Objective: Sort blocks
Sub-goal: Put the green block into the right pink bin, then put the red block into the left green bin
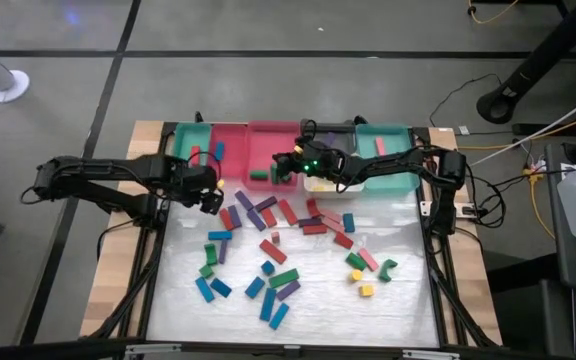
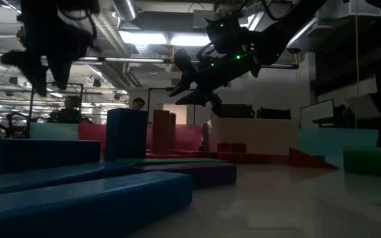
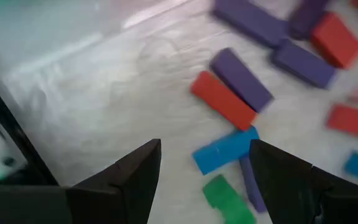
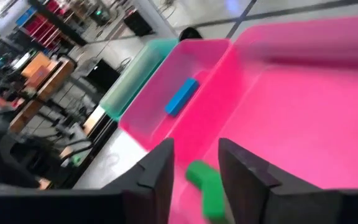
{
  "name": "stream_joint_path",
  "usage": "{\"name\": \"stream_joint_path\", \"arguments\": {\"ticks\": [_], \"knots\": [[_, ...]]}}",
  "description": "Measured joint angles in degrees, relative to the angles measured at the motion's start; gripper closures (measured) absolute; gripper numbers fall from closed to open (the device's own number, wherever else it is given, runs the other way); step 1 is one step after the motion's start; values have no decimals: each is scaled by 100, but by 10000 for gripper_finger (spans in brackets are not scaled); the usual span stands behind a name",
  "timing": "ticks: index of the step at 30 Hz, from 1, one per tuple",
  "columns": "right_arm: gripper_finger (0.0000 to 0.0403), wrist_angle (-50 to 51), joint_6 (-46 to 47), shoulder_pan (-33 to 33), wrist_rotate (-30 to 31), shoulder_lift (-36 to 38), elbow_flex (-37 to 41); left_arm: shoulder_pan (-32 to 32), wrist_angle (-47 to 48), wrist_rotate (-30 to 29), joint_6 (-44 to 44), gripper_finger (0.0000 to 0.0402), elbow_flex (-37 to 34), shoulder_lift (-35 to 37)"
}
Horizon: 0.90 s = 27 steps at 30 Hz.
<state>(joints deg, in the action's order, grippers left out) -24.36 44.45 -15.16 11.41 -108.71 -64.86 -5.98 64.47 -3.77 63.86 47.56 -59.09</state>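
I have the right gripper [image 1: 280, 168] poised over the pink tray [image 1: 268, 140], its fingers parted and holding nothing, with a green block [image 4: 205, 186] lying on that tray's floor just beneath them. A blue block [image 4: 181, 96] rests in the neighbouring pink tray toward the teal one. My left gripper [image 1: 211, 200] hangs over the table just in front of the pink tray's left neighbours, fingers spread wide and empty above a red block [image 3: 222, 99] touching a purple block [image 3: 241, 79], the remaining blocks scattered further out.
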Motion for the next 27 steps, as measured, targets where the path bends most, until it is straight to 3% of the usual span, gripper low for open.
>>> {"name": "stream_joint_path", "arguments": {"ticks": [6,13,27], "knots": [[231,-29,2,0,218,0,0,0,-1166,-1,753,170,-752,-2],[216,-639,-1,4,195,0,0,0,-2286,2,1404,170,-1338,0],[216,-2673,2,7,-381,20,0,0,-3021,18,2159,170,-1916,-194]]}}
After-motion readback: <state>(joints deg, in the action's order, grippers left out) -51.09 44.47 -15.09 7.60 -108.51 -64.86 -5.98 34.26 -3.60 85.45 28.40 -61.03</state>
